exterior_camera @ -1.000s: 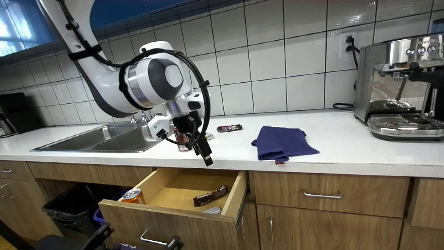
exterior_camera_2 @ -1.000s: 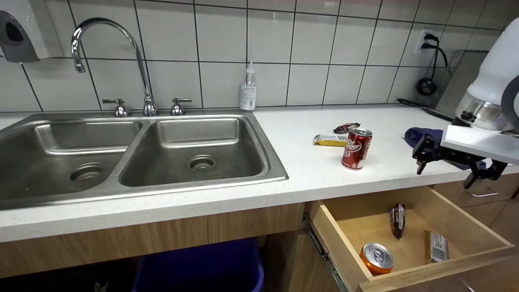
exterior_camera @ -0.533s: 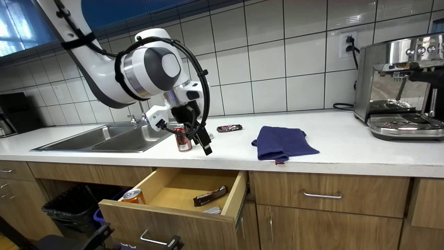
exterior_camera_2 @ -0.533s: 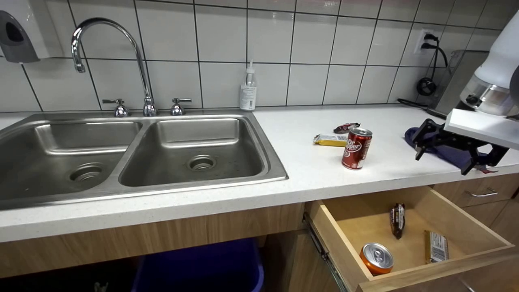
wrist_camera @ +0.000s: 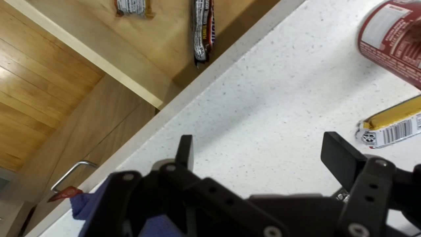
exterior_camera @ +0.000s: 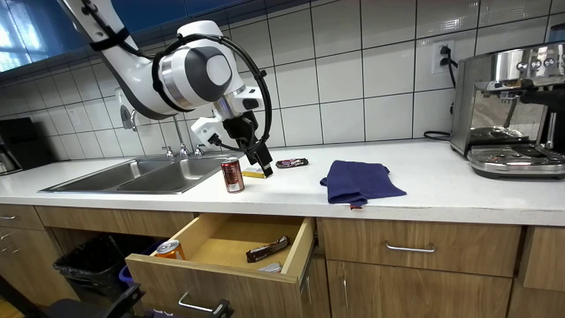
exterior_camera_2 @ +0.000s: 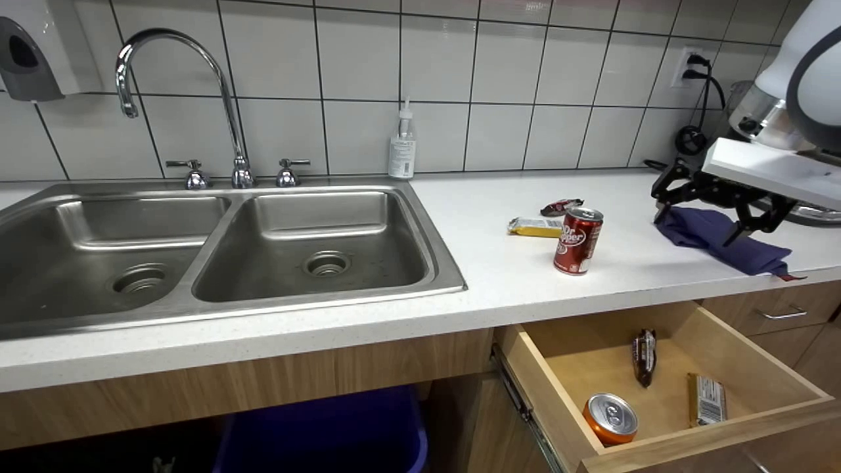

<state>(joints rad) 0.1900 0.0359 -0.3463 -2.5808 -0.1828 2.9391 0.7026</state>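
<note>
Looks like the gripper [wrist_camera: 258, 148], spread wide and empty, is now being raised over the counter [exterior_camera: 432, 185], so neither the yellow bar [wrist_camera: 394, 126] nor the towel [exterior_camera: 359, 181] lying there is being held yet.

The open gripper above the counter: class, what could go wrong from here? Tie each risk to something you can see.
The red can stands upright on the counter, so a sideways sweep of the gripper could tip it. The open drawer juts out below, and a careless descent might strike it. A red piece, perhaps loose, overhangs the counter's edge by the blue towel; disturbing the towel might knock it off.
</note>
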